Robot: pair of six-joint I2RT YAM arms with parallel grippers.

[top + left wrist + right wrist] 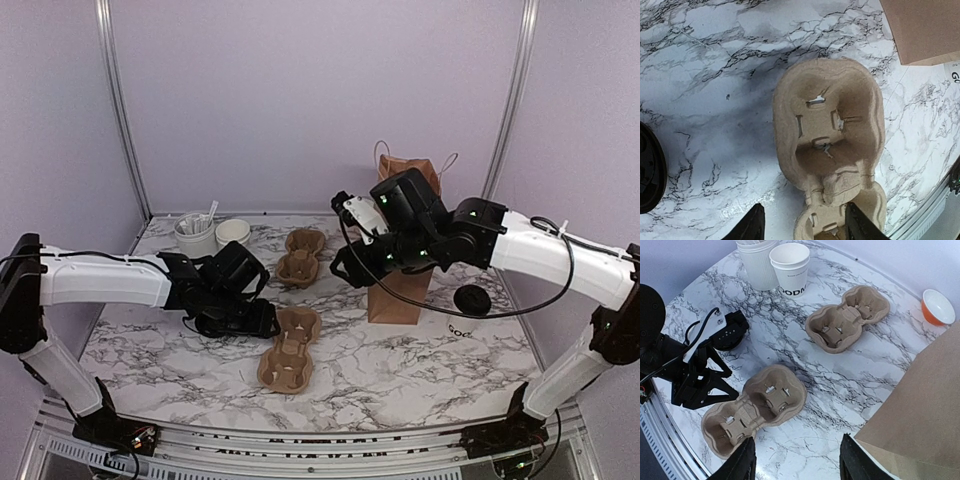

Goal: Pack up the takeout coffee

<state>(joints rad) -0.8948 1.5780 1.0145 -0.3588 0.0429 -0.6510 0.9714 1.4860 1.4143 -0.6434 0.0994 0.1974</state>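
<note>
The left gripper (pixel 805 227) and right gripper (pixel 796 460) stand half-open, both empty. The brown moulded-pulp cup tray (pixel 830 130) sits between the left fingers at lower centre, so square up before pinching.

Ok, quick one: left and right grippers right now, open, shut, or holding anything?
Left gripper: open, holding nothing, poised over the near cup tray.
Right gripper: open, empty.

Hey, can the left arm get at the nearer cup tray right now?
Probably yes: the left gripper hovers open over one end of the tray, with nothing between them.
</note>
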